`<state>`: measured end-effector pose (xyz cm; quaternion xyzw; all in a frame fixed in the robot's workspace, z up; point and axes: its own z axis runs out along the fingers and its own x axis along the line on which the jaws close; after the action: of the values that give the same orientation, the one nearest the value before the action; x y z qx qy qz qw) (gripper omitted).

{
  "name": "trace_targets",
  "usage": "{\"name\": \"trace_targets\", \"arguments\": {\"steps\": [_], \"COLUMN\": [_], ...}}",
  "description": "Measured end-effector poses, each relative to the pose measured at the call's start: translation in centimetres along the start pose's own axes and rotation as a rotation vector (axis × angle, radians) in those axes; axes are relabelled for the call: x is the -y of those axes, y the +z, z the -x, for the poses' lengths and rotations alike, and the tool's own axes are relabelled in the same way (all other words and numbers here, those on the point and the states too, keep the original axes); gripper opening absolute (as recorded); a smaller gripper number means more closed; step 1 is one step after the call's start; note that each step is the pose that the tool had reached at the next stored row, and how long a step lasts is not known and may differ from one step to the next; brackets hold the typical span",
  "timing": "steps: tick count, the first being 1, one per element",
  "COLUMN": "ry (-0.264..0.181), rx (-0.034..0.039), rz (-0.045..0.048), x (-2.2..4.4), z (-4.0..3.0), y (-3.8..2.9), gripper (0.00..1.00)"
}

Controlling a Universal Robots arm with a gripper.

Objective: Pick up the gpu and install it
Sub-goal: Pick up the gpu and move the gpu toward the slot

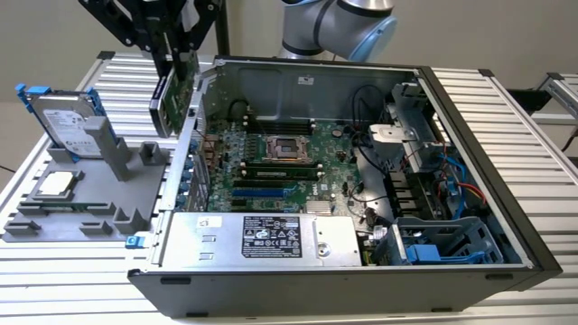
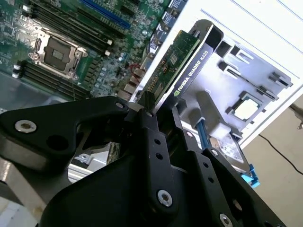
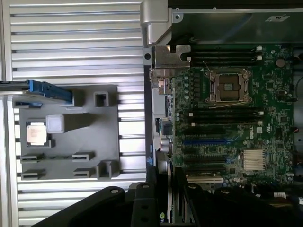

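Note:
My gripper (image 1: 177,53) is shut on the gpu (image 1: 175,93), a thin card with a black face and green back. The card hangs on edge in the air over the open computer case's wall on the exterior view's left, above and beside the motherboard (image 1: 271,169). In the second wrist view the gpu (image 2: 185,59) sticks out from between the black fingers (image 2: 152,127), with the gripper (image 2: 163,113) clamped on its near end. In the first wrist view the card's edge (image 3: 166,198) shows between the fingers, near the motherboard (image 3: 222,123) and its blue slot (image 3: 203,141).
The open case (image 1: 470,122) lies on a slatted metal table. A grey fixture (image 1: 135,196) on the exterior view's left holds a silver hard drive (image 1: 63,125) and a CPU chip (image 1: 56,183). The power supply (image 1: 262,237) sits along the case's near side, with cables and drive bays on the exterior view's right.

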<state>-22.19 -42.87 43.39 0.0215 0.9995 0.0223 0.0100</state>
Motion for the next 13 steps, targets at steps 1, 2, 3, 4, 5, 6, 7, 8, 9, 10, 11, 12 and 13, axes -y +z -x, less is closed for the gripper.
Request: {"name": "trace_targets", "arguments": {"steps": [1,2,3,4,5,6,7,8,9,10,11,12,13], "ry": [0.0,0.0,0.0,0.0,0.0,0.0,0.0,0.0,0.0,0.0,0.0,0.0,0.0], "rx": [0.0,0.0,0.0001,0.0,0.0,0.0,0.0,0.0001,0.0001,0.0,0.0,0.0,0.0001], "rz": [0.0,0.0,0.0,0.0,0.0,-0.0001,-0.0001,0.0,0.0,-0.0001,-0.0002,-0.0002,-0.0002], "x": [0.0,-0.01,-0.01,-0.02,-0.02,-0.03,-0.03,-0.03,-0.04,-0.04,-0.04,-0.05,-0.05], "z": [0.1,0.19,0.29,0.38,0.47,0.57,0.66,0.76,0.85,0.95,1.04,1.14,1.23], "y": [0.0,0.0,0.01,0.01,0.01,0.01,0.01,0.02,0.03,0.02,0.02,0.02,0.03], "gripper": [0.0,0.0,0.0,0.0,0.0,0.0,0.0,0.0,0.0,0.0,0.0,0.0,0.0]}}
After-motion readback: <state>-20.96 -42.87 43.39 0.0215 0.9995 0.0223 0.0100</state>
